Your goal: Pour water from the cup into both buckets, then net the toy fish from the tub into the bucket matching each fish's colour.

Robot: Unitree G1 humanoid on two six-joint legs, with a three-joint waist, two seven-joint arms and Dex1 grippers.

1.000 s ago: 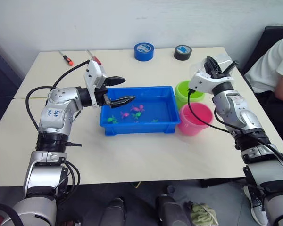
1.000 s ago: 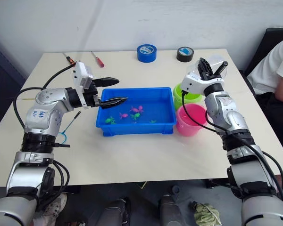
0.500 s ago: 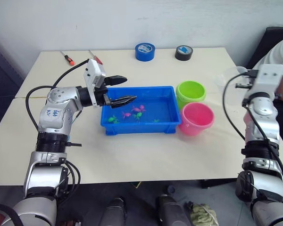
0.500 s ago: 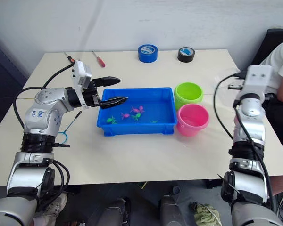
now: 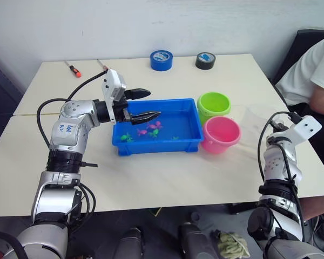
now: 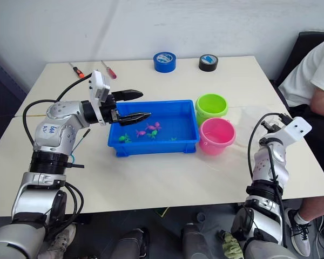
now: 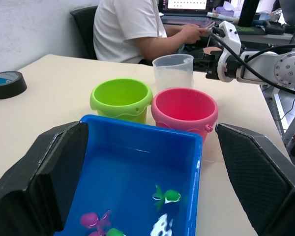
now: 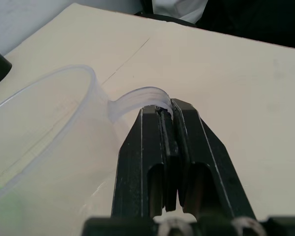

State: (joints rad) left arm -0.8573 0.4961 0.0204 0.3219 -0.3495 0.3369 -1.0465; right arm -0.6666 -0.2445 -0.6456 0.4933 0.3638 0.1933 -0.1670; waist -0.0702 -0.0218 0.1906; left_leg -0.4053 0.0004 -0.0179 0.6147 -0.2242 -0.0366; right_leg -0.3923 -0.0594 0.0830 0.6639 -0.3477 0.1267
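Right gripper (image 8: 168,110) pinches cup (image 7: 173,70) handle upright on tabletop (image 5: 178,172) for release; left gripper (image 5: 146,103), jaws spread, hovers above tub (image 5: 151,145).

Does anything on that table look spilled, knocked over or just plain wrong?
Nothing stands out. The green bucket and pink bucket stand upright beside the blue tub, the fish lie inside it, and the clear cup sits upright, its handle pinched by the right gripper. No puddle is visible.
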